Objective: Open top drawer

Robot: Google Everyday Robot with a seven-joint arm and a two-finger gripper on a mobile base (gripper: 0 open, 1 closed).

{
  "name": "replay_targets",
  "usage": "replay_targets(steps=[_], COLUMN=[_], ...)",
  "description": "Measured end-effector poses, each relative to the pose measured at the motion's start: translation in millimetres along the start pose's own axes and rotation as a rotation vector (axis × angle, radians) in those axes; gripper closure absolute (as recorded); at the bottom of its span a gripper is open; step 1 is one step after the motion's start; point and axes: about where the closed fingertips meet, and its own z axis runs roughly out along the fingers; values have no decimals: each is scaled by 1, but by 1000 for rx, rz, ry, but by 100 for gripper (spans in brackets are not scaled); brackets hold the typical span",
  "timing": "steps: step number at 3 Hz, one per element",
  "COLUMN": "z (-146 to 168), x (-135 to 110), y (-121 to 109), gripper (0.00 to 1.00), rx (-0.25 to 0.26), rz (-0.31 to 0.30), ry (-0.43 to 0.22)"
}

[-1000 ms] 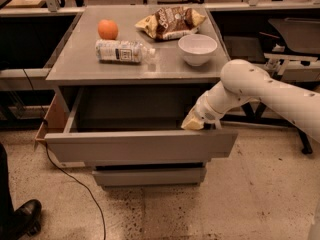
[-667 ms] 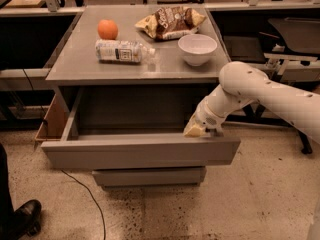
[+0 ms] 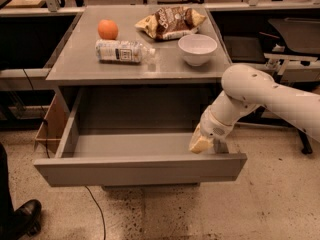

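Note:
The top drawer (image 3: 140, 169) is a wide grey handleless drawer under the grey tabletop. It stands pulled far out toward me and its deep grey box interior (image 3: 130, 144) shows, with nothing in it. My white arm comes in from the right. My gripper (image 3: 202, 143) hangs just inside the drawer's right front corner, behind the front panel, with its tan fingertip down against the panel's inner side. The lower drawers are hidden beneath the open drawer.
On the tabletop (image 3: 80, 64) lie an orange (image 3: 107, 29), a plastic bottle on its side (image 3: 122, 50), a chip bag (image 3: 170, 21) and a white bowl (image 3: 197, 49). A cardboard box (image 3: 50, 126) leans at the cabinet's left. A black shoe (image 3: 20, 216) and a cable (image 3: 97, 209) are on the floor.
The top drawer has slid further out toward me, its front now covering the lower drawers. My gripper has moved with it, staying at the right front corner.

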Motion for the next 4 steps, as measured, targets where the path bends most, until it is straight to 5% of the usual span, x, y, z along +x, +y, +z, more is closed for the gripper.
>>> replay_targets(steps=[2,3,4], z=[7,4,-14], x=[23,28,29], y=[52,61,51], gripper=[100,100,100], rx=[-108,-102,-17], rz=[3,14,29], ry=[54,49,14])
